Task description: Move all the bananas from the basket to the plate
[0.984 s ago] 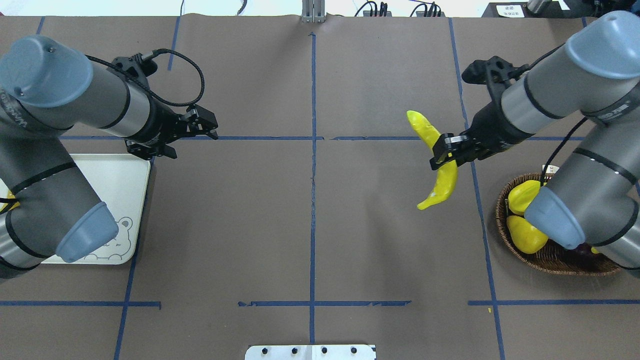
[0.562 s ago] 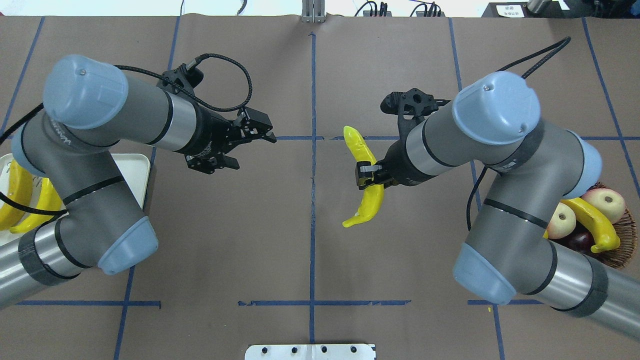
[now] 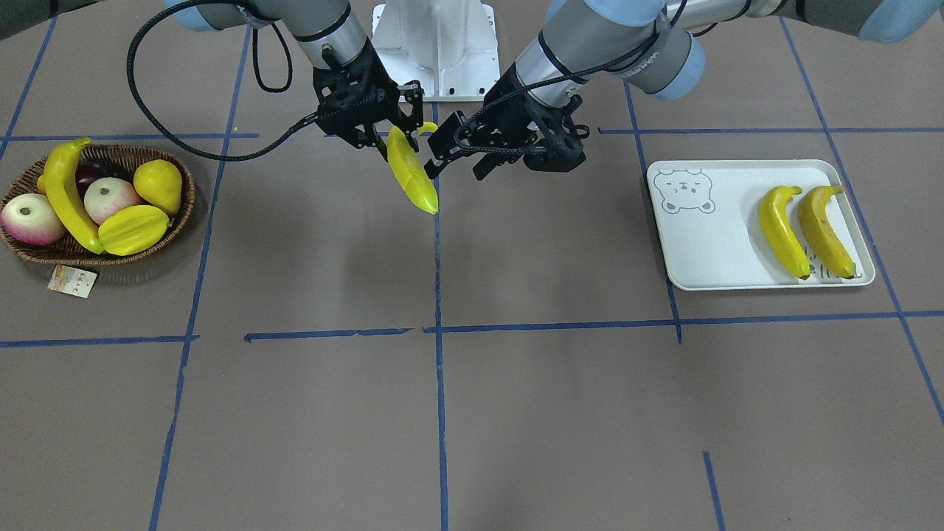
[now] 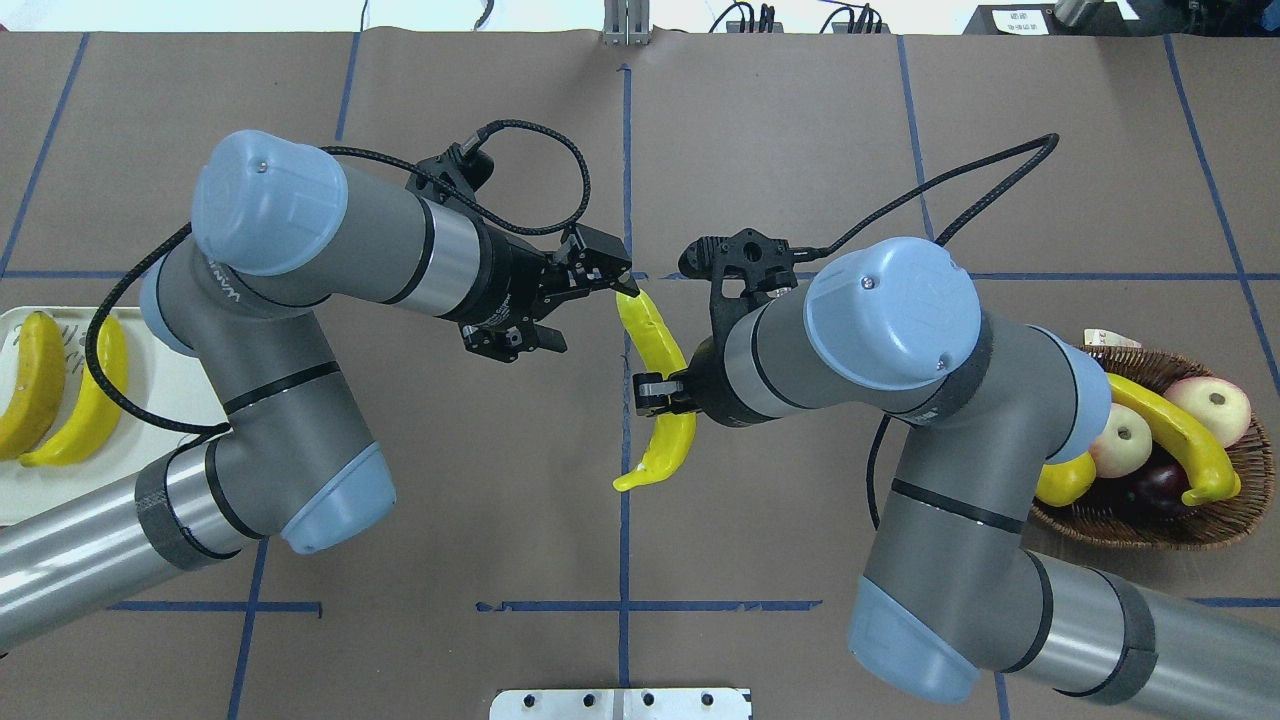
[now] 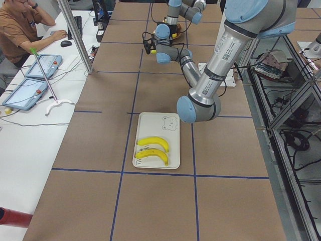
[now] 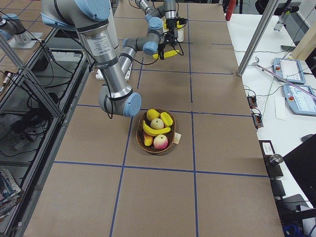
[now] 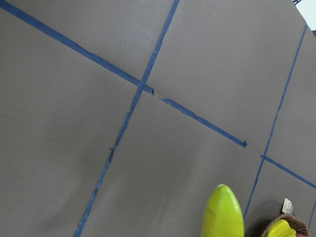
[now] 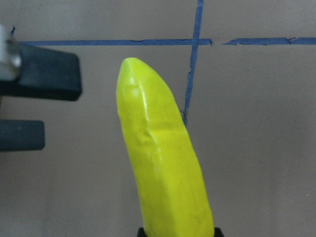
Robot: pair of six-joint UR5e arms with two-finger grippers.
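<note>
While tight in right tool, banana lengthwise along centre tape; left tool agape.

In overhead: plate mostly under left arm and off-frame; basket's near side under right arm.

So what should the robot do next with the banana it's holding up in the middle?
Probably slide the left gripper a little farther, so the banana's free end sits between its open fingers, then shut them. The right gripper holds the banana at its middle above the table, and the left fingers sit just beside its tip, not around it yet.
</note>
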